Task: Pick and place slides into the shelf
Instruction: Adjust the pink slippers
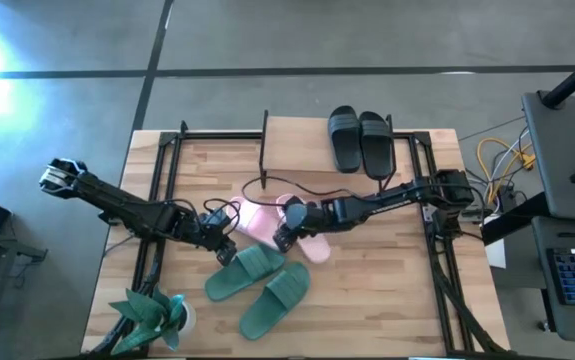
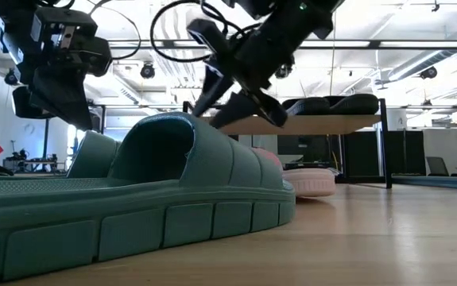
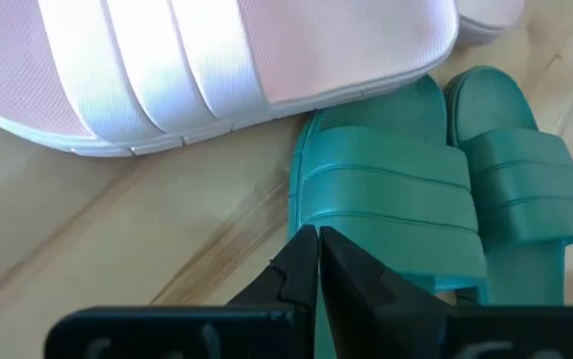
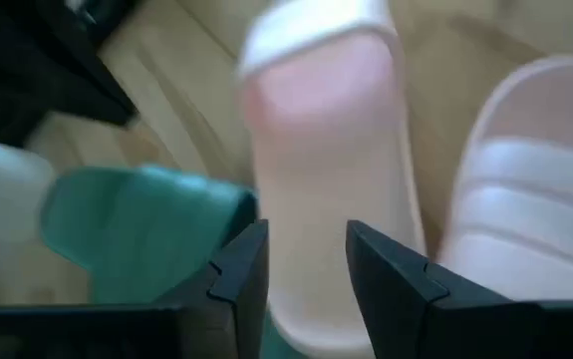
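- high view: the right claw (image 1: pixel 285 236) hangs over the pink slides (image 1: pixel 259 218) near the middle of the table (image 1: pixel 387 300), and the left claw (image 1: pixel 223 240) sits just beside it. with the two this close, the arms could knock each other. the shelf (image 1: pixel 297 150) stands at the table's back edge with only the black slides (image 1: pixel 360 140) on it. the green slides (image 1: pixel 249 272) lie toward the front edge. the arm covers part of the pink pair, so their exact overlap is hard to read.
- low view: a green slide (image 2: pixel 156 199) fills the foreground and hides most of the table behind it. the right claw (image 2: pixel 238 107) shows above it with its fingers apart and nothing in them. a pink slide (image 2: pixel 311 183) lies flat beyond it. the claw's height over the pink pair cannot be judged here.
- left wrist view: the left claw (image 3: pixel 318 249) has its fingers pressed together and holds nothing. its tips are right over a green slide (image 3: pixel 386 189), so a small drop could shove that slide into the pink slide (image 3: pixel 216 60) that touches it.
- right wrist view: the right claw (image 4: pixel 306 261) has its fingers spread, with a pink slide (image 4: pixel 321 130) showing past the gap. the slide looks wider than the gap, so a close here may pinch only an edge and slip. the view is blurred, so contact cannot be told.
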Action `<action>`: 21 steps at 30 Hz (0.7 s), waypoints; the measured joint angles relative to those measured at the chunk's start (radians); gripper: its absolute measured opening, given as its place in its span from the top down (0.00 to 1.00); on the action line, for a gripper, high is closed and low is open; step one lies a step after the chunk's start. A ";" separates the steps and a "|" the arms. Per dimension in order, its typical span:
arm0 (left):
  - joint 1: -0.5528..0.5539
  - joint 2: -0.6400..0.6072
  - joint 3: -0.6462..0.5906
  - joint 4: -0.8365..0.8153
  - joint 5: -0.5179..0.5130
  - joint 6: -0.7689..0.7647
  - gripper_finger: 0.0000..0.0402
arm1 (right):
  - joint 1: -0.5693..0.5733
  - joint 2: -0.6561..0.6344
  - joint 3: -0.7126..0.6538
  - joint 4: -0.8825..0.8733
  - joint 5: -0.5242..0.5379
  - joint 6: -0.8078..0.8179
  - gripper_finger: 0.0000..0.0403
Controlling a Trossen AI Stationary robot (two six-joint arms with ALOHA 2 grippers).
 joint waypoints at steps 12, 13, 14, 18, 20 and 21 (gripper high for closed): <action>-0.024 0.000 0.004 0.076 0.000 0.057 1.00 | 0.028 0.000 0.084 -0.309 -0.047 -0.050 0.68; -0.031 0.000 0.004 0.096 0.000 0.078 1.00 | 0.038 0.000 0.084 -0.321 -0.047 -0.084 0.68; -0.038 0.000 0.004 0.111 -0.006 0.095 1.00 | 0.051 -0.001 0.084 -0.321 -0.046 -0.127 0.68; -0.054 -0.001 0.003 0.088 -0.093 0.058 1.00 | 0.124 -0.019 0.103 -0.296 -0.012 -0.252 0.68; -0.049 0.004 0.002 0.024 -0.141 -0.046 1.00 | 0.150 -0.023 0.119 -0.297 0.042 -0.261 0.68; -0.045 0.008 0.002 -0.014 -0.154 -0.086 1.00 | 0.154 -0.024 0.126 -0.297 0.071 -0.263 0.68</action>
